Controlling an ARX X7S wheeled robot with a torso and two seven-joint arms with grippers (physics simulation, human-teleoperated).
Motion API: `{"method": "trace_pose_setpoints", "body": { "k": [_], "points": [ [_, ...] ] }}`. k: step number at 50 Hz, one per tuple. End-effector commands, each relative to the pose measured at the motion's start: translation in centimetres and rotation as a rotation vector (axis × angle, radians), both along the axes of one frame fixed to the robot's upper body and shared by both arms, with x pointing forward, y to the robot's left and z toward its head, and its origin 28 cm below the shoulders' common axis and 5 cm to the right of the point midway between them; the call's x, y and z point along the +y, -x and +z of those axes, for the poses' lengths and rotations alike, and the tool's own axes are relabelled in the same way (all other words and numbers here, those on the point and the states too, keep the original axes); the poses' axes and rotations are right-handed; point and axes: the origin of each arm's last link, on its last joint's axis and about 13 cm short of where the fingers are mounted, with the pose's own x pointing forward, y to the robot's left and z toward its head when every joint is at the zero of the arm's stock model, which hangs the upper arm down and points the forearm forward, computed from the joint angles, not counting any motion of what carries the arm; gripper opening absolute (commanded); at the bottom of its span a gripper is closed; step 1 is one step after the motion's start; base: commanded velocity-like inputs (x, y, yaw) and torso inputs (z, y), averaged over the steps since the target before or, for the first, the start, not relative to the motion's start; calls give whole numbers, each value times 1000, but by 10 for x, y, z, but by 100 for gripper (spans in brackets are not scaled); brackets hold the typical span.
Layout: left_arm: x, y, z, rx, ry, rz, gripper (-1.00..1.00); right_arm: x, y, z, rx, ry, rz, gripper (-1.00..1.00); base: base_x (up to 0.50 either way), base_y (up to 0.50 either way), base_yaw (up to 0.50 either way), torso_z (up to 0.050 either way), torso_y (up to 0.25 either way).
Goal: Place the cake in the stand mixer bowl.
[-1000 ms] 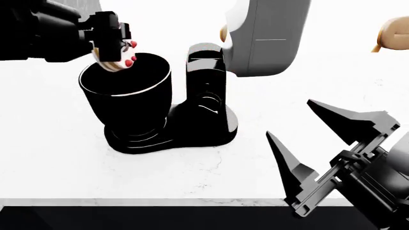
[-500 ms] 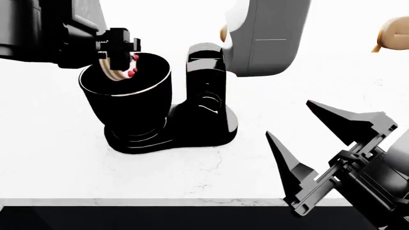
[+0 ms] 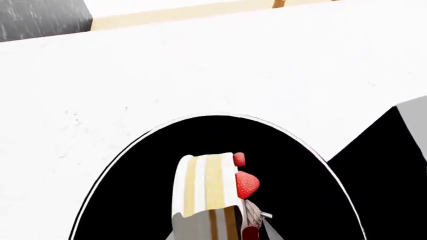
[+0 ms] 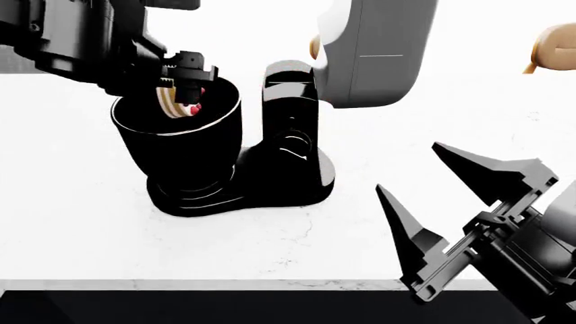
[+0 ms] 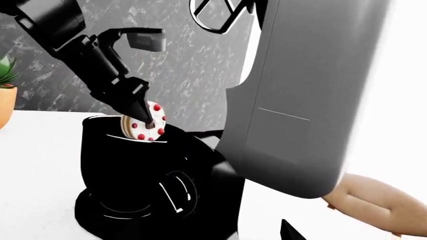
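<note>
Since a second ago, swung in over the stand mixer bowl (image 4: 177, 128) and turned: the left gripper (image 4: 185, 84), carrying the cake (image 4: 180, 101) from the far-left rim to a spot above the bowl's mouth, now tipped on edge with the berries facing sideways.

Nearest, low at the right: the right gripper (image 4: 454, 212), jaws spread wide, holding nothing, parked over the white counter (image 4: 297, 250) well apart from the mixer.

Further in: the black bowl on its base, upright. In the left wrist view, the cake (image 3: 207, 185) seen edge-on against the dark interior of the bowl (image 3: 133, 200), inside the pale rim line. Left jaws closed narrow on the cake, pinching it across its faces, as the right wrist view shows with the cake (image 5: 143, 127) at rim level on the bowl (image 5: 127, 165).

Beyond: the mixer's grey-white head (image 4: 373, 50) tilted up, and a tan loaf (image 4: 554, 47) at the far right.

Carry and alignment judged done; remaining, a small lowering and a release, with the cake not yet resting in the bowl.
</note>
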Motion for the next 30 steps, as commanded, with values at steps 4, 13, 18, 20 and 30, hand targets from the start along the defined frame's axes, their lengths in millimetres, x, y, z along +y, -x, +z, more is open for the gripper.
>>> {"method": "trace_pose_setpoints", "body": {
  "k": [4, 13, 18, 20, 30],
  "points": [
    [-5, -10, -6, 23, -56, 5, -100, 0, -1, -1, 3, -5, -4, 100, 0, 0, 0, 0, 3],
    [-7, -11, -5, 15, -87, 2, 100, 0, -1, -1, 3, -5, -1, 100, 0, 0, 0, 0, 0],
    [-7, -10, 0, -10, -90, 10, 100, -1, 0, 0, -1, -9, -2, 100, 0, 0, 0, 0, 0],
    [-6, -7, 4, -25, -87, 14, 100, -1, 0, 0, -1, -7, -2, 100, 0, 0, 0, 0, 0],
    [-1, 11, 30, -114, -49, 15, 100, -1, 1, 2, -5, -5, -3, 100, 0, 0, 0, 0, 0]
  ]
}}
